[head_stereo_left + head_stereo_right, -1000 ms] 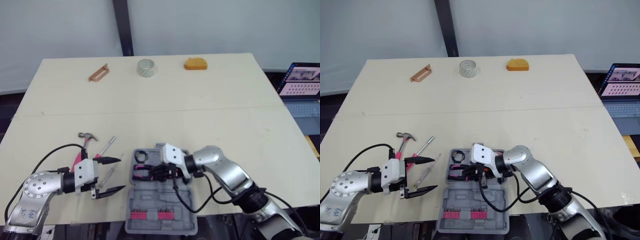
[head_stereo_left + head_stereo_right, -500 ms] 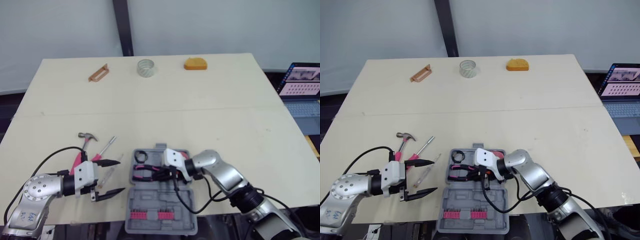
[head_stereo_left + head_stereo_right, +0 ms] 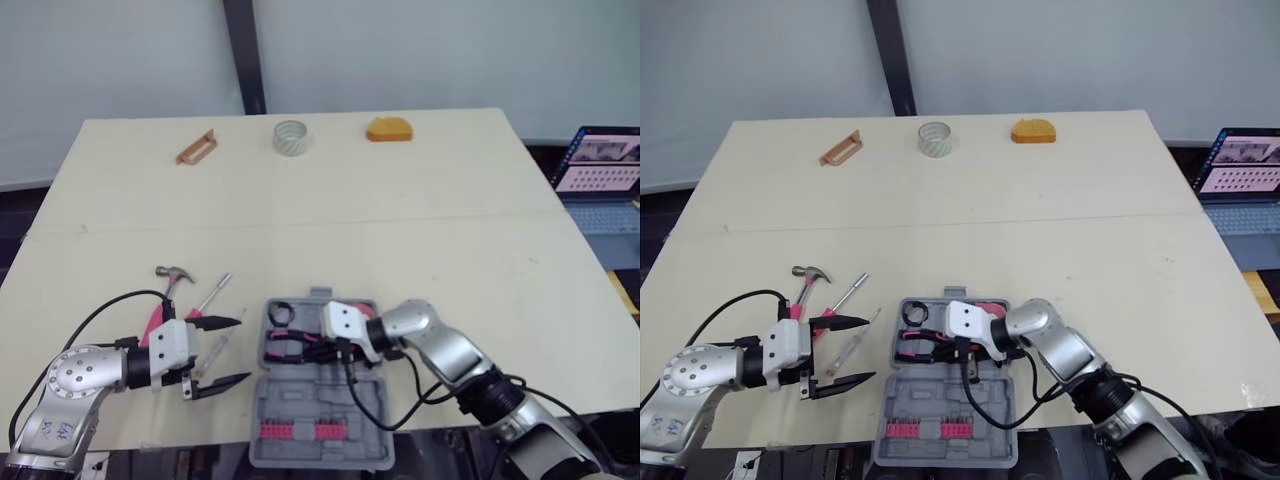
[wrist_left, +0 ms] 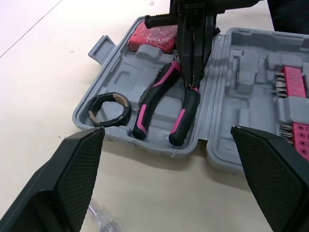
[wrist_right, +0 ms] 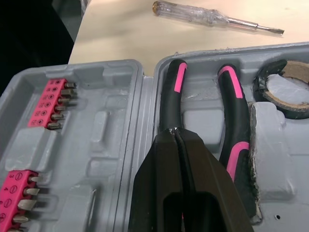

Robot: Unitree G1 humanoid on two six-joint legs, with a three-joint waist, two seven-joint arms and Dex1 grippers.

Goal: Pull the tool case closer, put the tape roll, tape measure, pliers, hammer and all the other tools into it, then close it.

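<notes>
Right gripper [image 5: 175, 131] is down inside the tool case [image 3: 345, 400], in the half further from the table's front edge. Its fingers are pressed together and the tips sit right on the pliers [image 4: 148, 102], at one of the pink-and-black handles. The pliers lie flat in their slot, and a black tape ring [image 4: 110, 122] lies in the pocket next to them. The pink bit strips [image 4: 292, 92] are in the case's other half, nearer the front edge.

My left gripper [image 3: 243, 349] hangs just left of the case, fingers spread wide with nothing between them, over the clear-handled screwdriver [image 5: 212, 15]. The hammer [image 3: 172, 275] and another screwdriver [image 3: 213, 294] are also left of the case, a bit further back.

Well beyond the case, along the far edge, are the tape roll [image 3: 291, 136], what looks like a slice of bread and a brown tool [image 3: 196, 146].
</notes>
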